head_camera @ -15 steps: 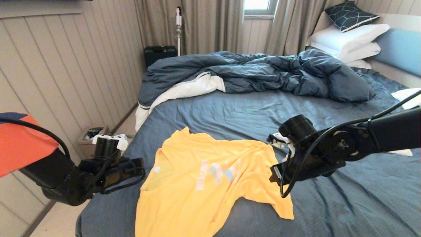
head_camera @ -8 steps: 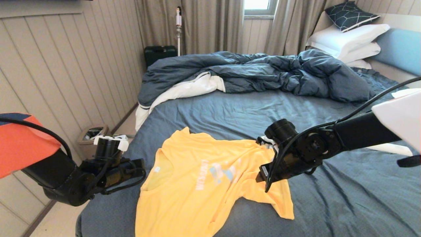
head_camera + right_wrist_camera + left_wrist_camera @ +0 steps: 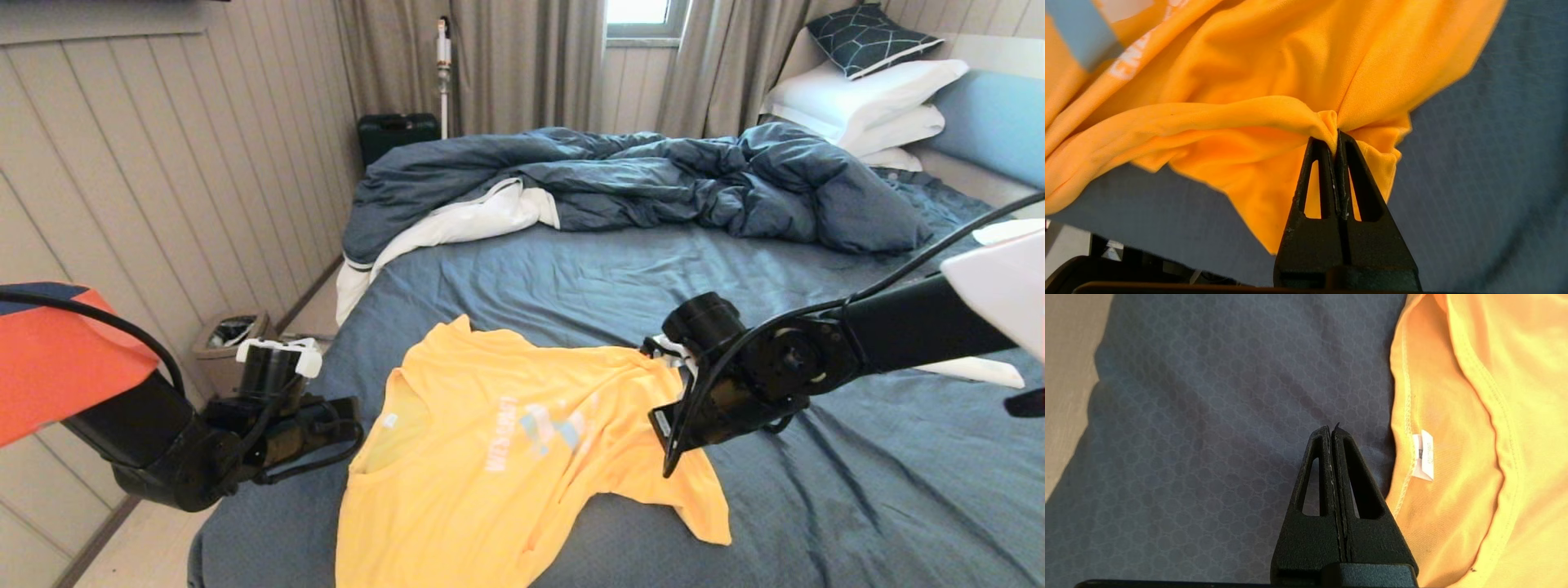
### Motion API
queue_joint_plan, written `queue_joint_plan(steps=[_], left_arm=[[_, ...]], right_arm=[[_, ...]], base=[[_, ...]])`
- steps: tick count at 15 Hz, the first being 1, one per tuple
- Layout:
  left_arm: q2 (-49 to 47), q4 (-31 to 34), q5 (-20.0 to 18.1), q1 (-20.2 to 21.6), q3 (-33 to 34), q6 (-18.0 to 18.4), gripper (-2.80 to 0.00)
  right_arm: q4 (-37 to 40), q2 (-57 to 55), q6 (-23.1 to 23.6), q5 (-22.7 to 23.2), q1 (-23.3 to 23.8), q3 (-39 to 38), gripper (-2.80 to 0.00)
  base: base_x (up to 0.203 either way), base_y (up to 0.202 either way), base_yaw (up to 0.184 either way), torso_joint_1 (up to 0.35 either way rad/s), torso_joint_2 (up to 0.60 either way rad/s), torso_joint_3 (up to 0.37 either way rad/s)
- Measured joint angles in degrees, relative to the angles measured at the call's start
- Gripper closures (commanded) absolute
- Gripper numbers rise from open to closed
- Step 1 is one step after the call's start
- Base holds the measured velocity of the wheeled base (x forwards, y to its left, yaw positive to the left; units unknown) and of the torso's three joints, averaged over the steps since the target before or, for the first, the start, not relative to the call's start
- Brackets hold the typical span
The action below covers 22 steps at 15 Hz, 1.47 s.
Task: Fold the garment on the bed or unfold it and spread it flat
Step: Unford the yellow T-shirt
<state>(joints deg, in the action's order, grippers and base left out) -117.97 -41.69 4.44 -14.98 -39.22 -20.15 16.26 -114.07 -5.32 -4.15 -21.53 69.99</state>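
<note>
R gripper (image 3: 1336,136) pinching garment (image 3: 490,441) fold; L gripper (image 3: 1331,430) closed, empty

Beige panelled wall (image 3: 163,163), grey curtains (image 3: 506,65) on either side of a bright window (image 3: 637,12), small bin (image 3: 229,335) on pale floor (image 3: 155,547).

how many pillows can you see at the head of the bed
3 at least: a dark patterned pillow on top, a white pillow under it, another white one below. More may be hidden.

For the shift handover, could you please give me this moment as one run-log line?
right gripper: shut on garment fold | left gripper: shut, empty, beside collar | bed: garment rumpled
</note>
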Motion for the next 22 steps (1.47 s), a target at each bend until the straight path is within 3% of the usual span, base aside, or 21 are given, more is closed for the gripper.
queue_joint_plan(steps=[4,7,12,17,18,22], left_arm=[[-0.5,0.0,0.1,-0.1,0.0,0.0,0.0],[-0.6,0.0,0.1,-0.1,0.0,0.0,0.0],[-0.6,0.0,0.0,-0.4,0.0,0.0,0.0],[-0.8,0.0,0.0,-0.8,0.1,0.0,0.0],[-0.8,0.0,0.0,-0.8,0.1,0.0,0.0],[-0.8,0.0,0.1,-0.8,0.1,0.0,0.0]], right_arm=[[-0.1,5.1,0.0,0.0,0.0,-6.1,0.0],[-0.8,9.2,0.1,0.1,-0.3,-15.6,0.0],[-9.4,14.7,0.7,0.1,-1.3,-32.5,0.0],[-13.7,18.4,2.9,0.1,-1.4,-40.6,0.0],[-14.8,18.6,3.0,0.1,-1.4,-41.5,-2.8],[-17.2,19.7,2.6,0.4,-0.9,-40.6,-2.8]], base=[[0.0,0.0,0.0,0.0,0.0,0.0],[0.0,0.0,0.0,0.0,0.0,0.0],[0.0,0.0,0.0,0.0,0.0,0.0],[0.0,0.0,0.0,0.0,0.0,0.0],[0.0,0.0,0.0,0.0,0.0,0.0],[0.0,0.0,0.0,0.0,0.0,0.0]])
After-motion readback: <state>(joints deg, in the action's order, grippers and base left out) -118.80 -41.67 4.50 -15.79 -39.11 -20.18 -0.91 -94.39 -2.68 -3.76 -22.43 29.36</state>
